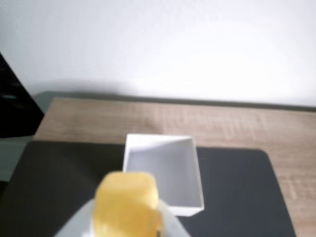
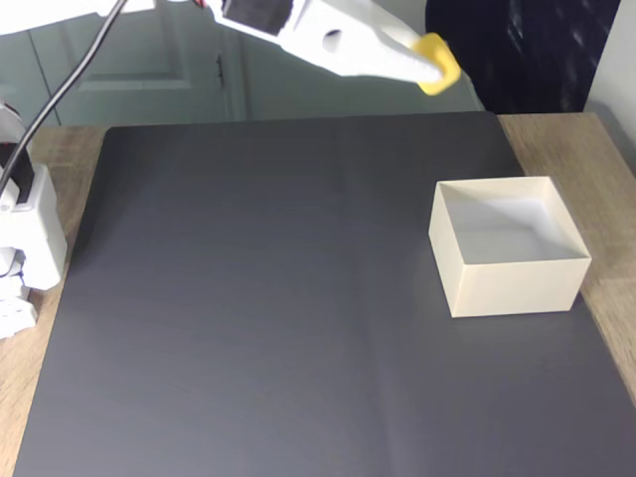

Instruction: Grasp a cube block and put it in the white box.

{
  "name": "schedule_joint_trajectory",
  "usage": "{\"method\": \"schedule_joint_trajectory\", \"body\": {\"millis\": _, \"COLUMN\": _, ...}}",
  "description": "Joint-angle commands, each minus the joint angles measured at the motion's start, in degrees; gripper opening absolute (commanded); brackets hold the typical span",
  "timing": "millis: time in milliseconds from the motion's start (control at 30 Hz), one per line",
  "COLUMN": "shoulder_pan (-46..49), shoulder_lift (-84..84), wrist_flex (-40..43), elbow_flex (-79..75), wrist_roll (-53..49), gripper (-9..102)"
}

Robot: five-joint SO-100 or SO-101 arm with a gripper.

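Observation:
The small yellow cube block point(image 2: 438, 63) is held high above the mat, with my white gripper point(image 2: 429, 66) shut on it at the top of the fixed view. In the wrist view the cube block point(image 1: 127, 201) looms large and blurred at the bottom, pinched by the gripper point(image 1: 126, 217). The white box point(image 2: 507, 244) stands open-topped on the right part of the black mat, below and to the right of the cube. In the wrist view the white box point(image 1: 164, 173) lies just beyond the cube, and its inside shows nothing in it.
A black mat point(image 2: 258, 298) covers most of the wooden table point(image 2: 611, 169). The arm's white base point(image 2: 25, 238) and a black cable point(image 2: 60, 94) stand at the left edge. A dark object point(image 2: 517, 50) sits behind the table at the top right.

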Motion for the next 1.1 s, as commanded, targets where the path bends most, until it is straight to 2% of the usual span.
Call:
{"method": "schedule_joint_trajectory", "body": {"millis": 0, "shoulder_pan": 2.37, "shoulder_lift": -1.67, "wrist_flex": -2.64, "elbow_flex": -4.13, "wrist_roll": 0.88, "gripper": 0}}
{"method": "schedule_joint_trajectory", "body": {"millis": 200, "shoulder_pan": 4.83, "shoulder_lift": -9.76, "wrist_flex": -5.89, "elbow_flex": -9.40, "wrist_roll": 1.67, "gripper": 0}}
{"method": "schedule_joint_trajectory", "body": {"millis": 600, "shoulder_pan": 4.13, "shoulder_lift": -28.30, "wrist_flex": -6.15, "elbow_flex": -25.14, "wrist_roll": 1.93, "gripper": 0}}
{"method": "schedule_joint_trajectory", "body": {"millis": 1067, "shoulder_pan": 4.31, "shoulder_lift": -38.06, "wrist_flex": -5.89, "elbow_flex": -31.82, "wrist_roll": 2.37, "gripper": 0}}
